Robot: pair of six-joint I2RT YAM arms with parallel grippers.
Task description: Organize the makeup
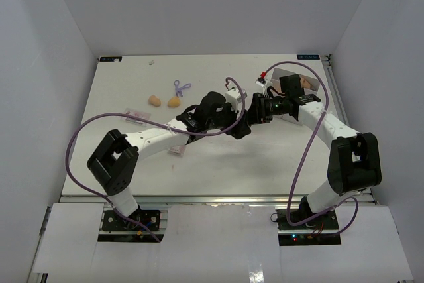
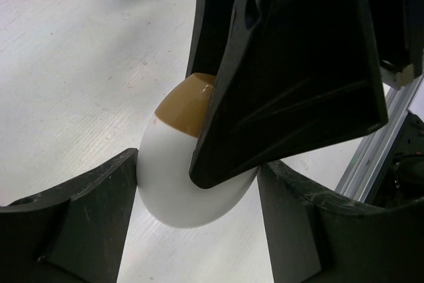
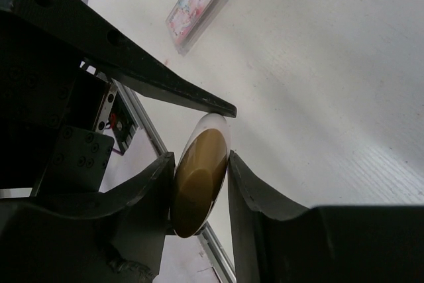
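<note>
Evidently this is a handover, held above the middle of the surface. Both arms reach inward until their tips meet, probably so the right arm can take the piece toward the white tray at the far right.

The left pincer grasps the white oval across its broad body. The right pincer is clenched across the oval's thin sides, either side of the gold-brown face, so the two grips do not collide.

From above the oval is hidden behind the wrists; only the wrist cameras show the double grip. The right wrist camera also shows a pink packet lying flat. Only the overhead view shows the egg sponges and purple looped tool at the far left, close together.
</note>
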